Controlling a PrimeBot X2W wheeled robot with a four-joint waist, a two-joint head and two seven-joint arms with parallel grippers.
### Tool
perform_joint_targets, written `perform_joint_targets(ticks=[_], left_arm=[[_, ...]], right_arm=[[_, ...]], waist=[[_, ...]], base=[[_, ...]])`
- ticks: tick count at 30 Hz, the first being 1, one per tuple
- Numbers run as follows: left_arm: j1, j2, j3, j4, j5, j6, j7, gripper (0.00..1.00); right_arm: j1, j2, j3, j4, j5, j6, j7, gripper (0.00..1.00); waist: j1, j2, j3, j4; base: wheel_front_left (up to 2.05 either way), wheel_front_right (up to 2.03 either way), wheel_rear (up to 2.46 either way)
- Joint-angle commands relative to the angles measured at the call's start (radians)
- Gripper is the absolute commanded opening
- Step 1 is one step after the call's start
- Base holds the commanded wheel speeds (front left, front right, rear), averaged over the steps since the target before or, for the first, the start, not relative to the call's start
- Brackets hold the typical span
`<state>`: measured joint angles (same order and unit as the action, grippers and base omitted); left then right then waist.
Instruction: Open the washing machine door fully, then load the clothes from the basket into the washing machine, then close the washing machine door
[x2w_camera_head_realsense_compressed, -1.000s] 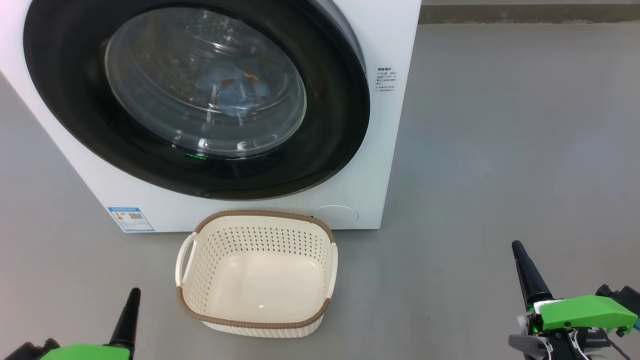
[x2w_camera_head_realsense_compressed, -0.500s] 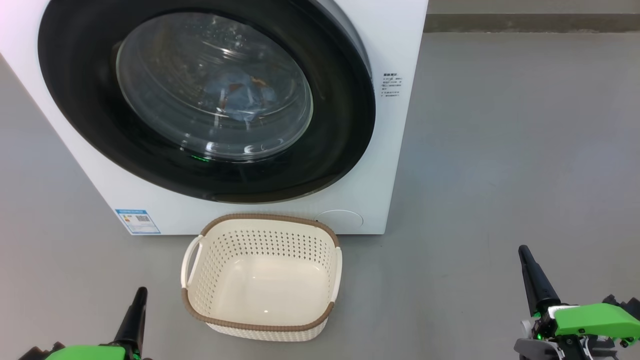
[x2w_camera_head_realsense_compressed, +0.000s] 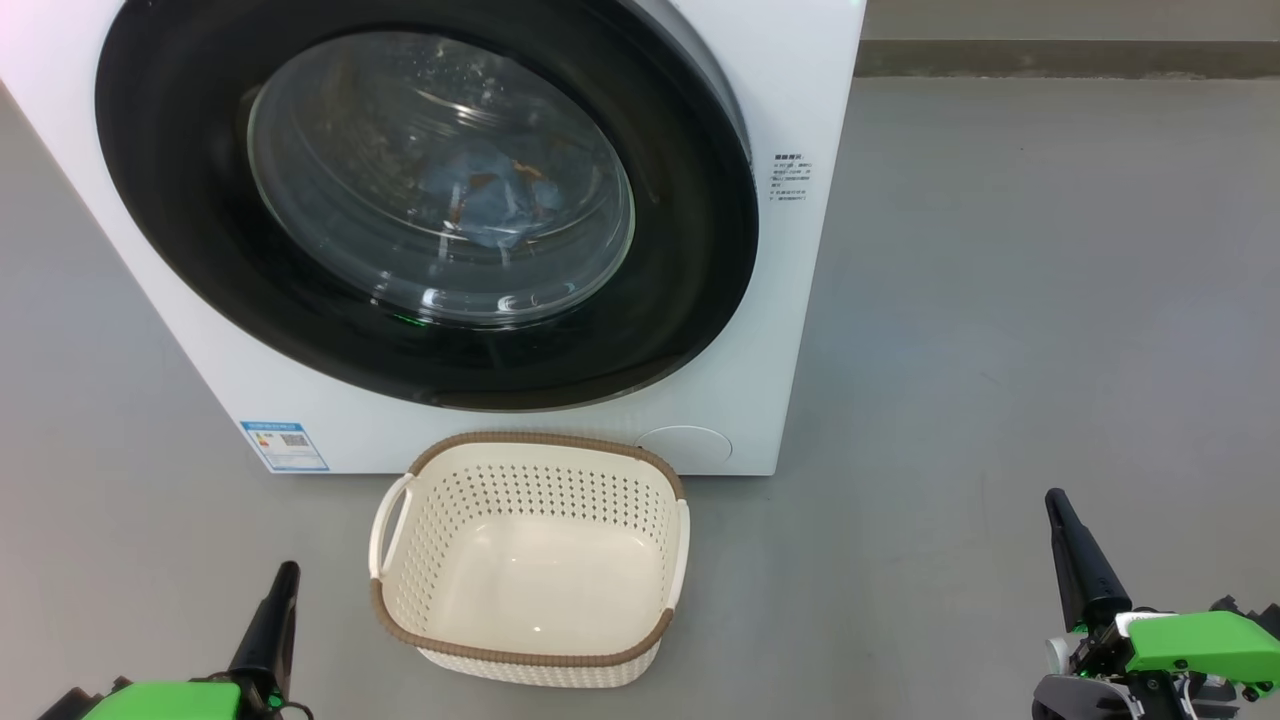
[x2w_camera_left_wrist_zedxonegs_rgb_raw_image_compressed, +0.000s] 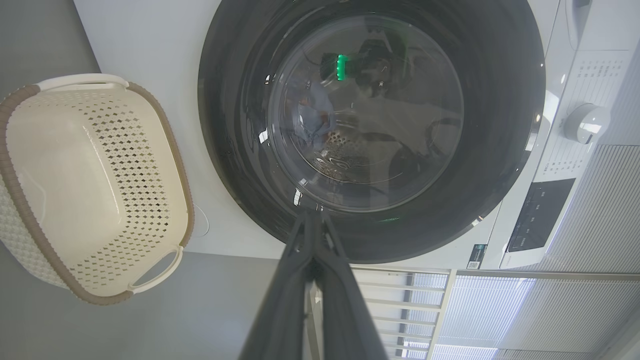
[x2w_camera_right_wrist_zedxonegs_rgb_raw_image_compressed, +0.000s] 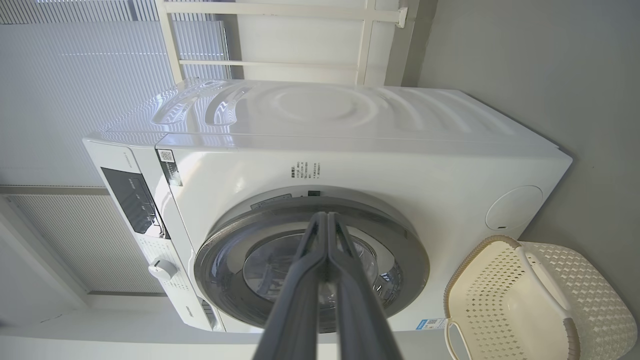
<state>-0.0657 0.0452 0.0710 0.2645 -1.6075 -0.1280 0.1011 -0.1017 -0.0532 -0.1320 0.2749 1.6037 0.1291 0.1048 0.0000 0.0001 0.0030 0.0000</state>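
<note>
The white washing machine (x2w_camera_head_realsense_compressed: 780, 90) stands ahead with its round black-rimmed door (x2w_camera_head_realsense_compressed: 690, 250) slightly ajar. Through the glass I see light blue clothes (x2w_camera_head_realsense_compressed: 490, 200) lying in the drum, also in the left wrist view (x2w_camera_left_wrist_zedxonegs_rgb_raw_image_compressed: 310, 117). The cream basket (x2w_camera_head_realsense_compressed: 530, 640) sits on the floor just before the machine with nothing in it; it also shows in the wrist views (x2w_camera_left_wrist_zedxonegs_rgb_raw_image_compressed: 30, 165) (x2w_camera_right_wrist_zedxonegs_rgb_raw_image_compressed: 590, 295). My left gripper (x2w_camera_head_realsense_compressed: 285, 572) is low at the left and my right gripper (x2w_camera_head_realsense_compressed: 1055, 497) low at the right, both shut, holding nothing, well back from the machine.
Grey floor (x2w_camera_head_realsense_compressed: 1050, 300) stretches to the right of the machine up to a dark skirting at the wall. A control panel and a white dial (x2w_camera_left_wrist_zedxonegs_rgb_raw_image_compressed: 585, 122) sit on the machine's top front. White blinds and a window frame (x2w_camera_right_wrist_zedxonegs_rgb_raw_image_compressed: 280, 30) lie behind it.
The whole head picture has slid right and down a little, so the camera has moved. Both grippers stay shut, and sit at about the same height in the picture. Door, clothes and basket are unmoved.
</note>
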Motion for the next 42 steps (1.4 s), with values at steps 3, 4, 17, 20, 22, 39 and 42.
perform_joint_targets(ticks=[3,4,17,20,22,39,42], left_arm=[[-0.042,0.011,0.035,-0.019,-0.008,-0.003,0.005,0.00],[-0.042,0.011,0.035,-0.019,-0.008,-0.003,0.006,0.00],[-0.042,0.010,0.036,-0.019,-0.006,-0.003,0.007,0.00],[-0.042,0.010,0.037,-0.019,-0.006,-0.003,0.007,0.00],[-0.042,0.010,0.037,-0.019,-0.006,-0.003,0.007,0.00],[-0.042,0.009,0.038,-0.019,-0.005,-0.003,0.009,0.00],[-0.042,0.009,0.039,-0.019,-0.004,-0.003,0.009,0.00]], right_arm=[[-0.006,0.000,0.022,-0.030,0.008,0.002,0.006,0.00],[-0.006,0.000,0.022,-0.030,0.008,0.002,0.006,0.00],[-0.006,0.000,0.021,-0.030,0.007,0.002,0.006,0.00],[-0.006,0.001,0.021,-0.030,0.007,0.002,0.006,0.00],[-0.006,0.001,0.021,-0.030,0.007,0.002,0.007,0.00],[-0.006,0.001,0.020,-0.030,0.006,0.002,0.007,0.00],[-0.006,0.001,0.020,-0.030,0.006,0.002,0.007,0.00]], waist=[[0.0000,-0.0001,0.000,0.000],[0.0000,-0.0001,0.000,0.000],[0.0000,-0.0001,0.000,0.000],[0.0000,-0.0001,0.000,0.000],[0.0000,-0.0001,0.000,0.000],[0.0000,-0.0001,0.000,0.000],[0.0000,-0.0001,0.000,0.000]], base=[[0.00,0.00,0.00],[0.00,0.00,0.00],[0.00,0.00,0.00],[0.00,0.00,0.00],[0.00,0.00,0.00],[0.00,0.00,0.00],[0.00,0.00,0.00]])
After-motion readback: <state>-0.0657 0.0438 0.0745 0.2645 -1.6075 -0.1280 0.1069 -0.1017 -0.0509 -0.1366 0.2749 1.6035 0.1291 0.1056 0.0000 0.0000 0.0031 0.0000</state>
